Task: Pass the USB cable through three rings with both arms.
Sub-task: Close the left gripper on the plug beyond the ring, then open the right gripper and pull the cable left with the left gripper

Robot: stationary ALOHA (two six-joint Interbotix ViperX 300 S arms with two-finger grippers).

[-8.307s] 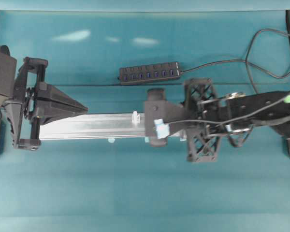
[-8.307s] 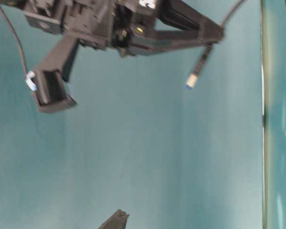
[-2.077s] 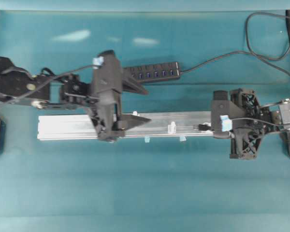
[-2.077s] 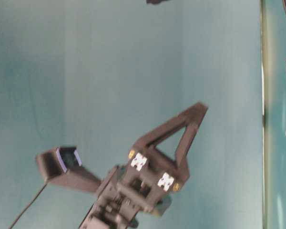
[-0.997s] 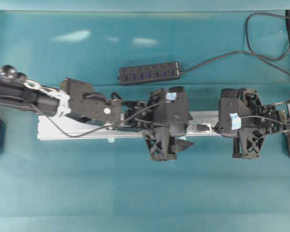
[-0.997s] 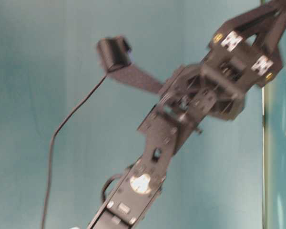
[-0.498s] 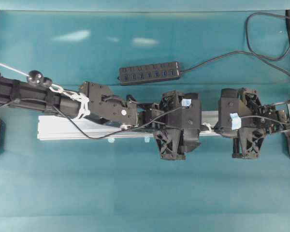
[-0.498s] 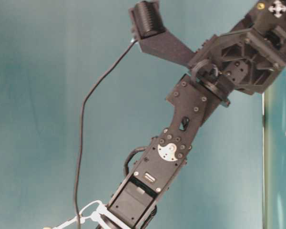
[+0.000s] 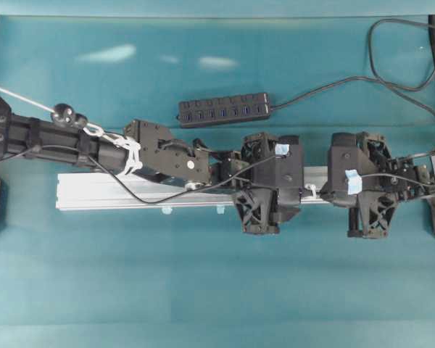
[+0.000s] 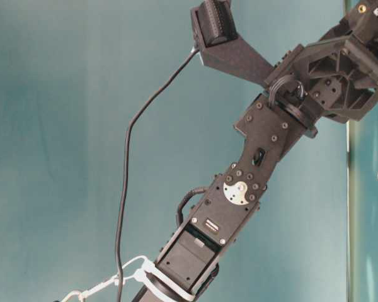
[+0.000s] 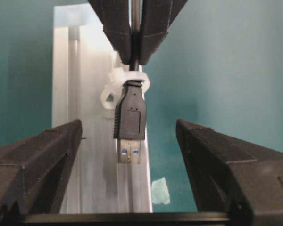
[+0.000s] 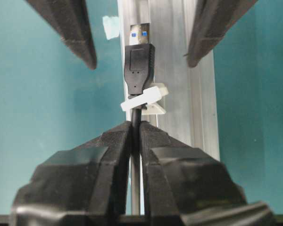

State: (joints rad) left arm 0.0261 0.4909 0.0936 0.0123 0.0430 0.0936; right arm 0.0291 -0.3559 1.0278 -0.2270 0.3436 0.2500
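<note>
The black USB cable (image 12: 136, 122) ran pinched between the closed fingers (image 12: 108, 155) of the right gripper (image 12: 136, 129), its rectangular plug (image 11: 130, 117) pushed through a whitish translucent ring (image 12: 144, 100) just beyond the fingertips. The plug, its blue-tipped metal end exposed, lay along the silver rail (image 11: 92, 165) between the spread fingers (image 11: 42, 155) of the left gripper (image 11: 129, 129), touching neither.
</note>
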